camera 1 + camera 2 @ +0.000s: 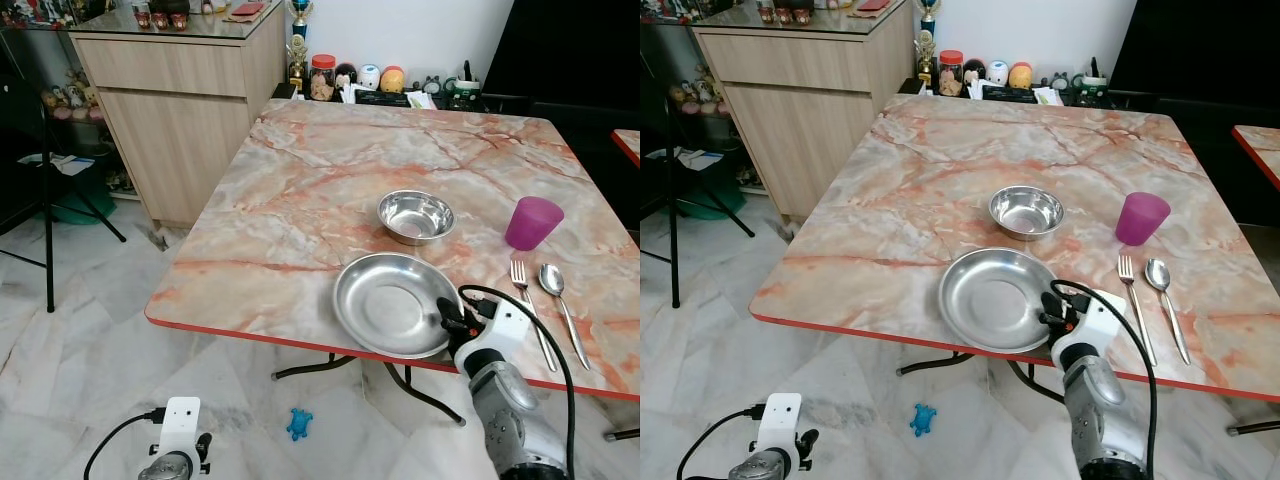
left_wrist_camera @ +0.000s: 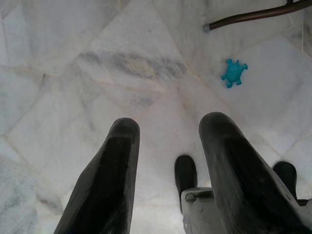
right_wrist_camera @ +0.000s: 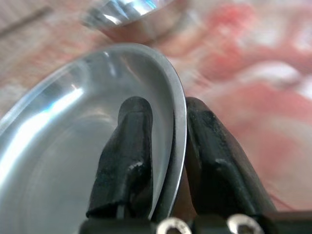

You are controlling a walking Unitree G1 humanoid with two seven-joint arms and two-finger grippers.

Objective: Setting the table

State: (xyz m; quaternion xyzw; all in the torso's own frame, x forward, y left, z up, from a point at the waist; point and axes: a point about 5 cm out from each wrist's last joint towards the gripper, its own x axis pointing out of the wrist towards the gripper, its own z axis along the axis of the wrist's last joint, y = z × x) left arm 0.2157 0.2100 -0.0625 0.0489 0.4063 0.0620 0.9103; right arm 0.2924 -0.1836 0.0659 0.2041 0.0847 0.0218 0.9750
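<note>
The right end effector [image 1: 447,322] pinches the rim of the plate [image 1: 392,303] at about its 4 o'clock, one finger [image 3: 127,146] inside the dish and the other [image 3: 214,151] outside it, the thin steel edge between them. That edge grip probably suits a flat plate lying on the surface [image 1: 300,200], since it gives no other purchase. The plate sits at the near edge of the surface, slightly overhanging it, perhaps so the lower finger can get under. The bowl [image 1: 415,215] stands just beyond the plate at its 12 o'clock, apart from it. The fork [image 1: 530,310] and spoon [image 1: 560,305] lie side by side at the plate's 3 o'clock, with the cup [image 1: 532,222] beyond them, so the place looks nearly set and the plate may only need final positioning. The left end effector [image 2: 170,170] hangs idle over the floor, fingers spread wide, holding nothing, a blue toy [image 2: 234,72] lying on the tiles.
</note>
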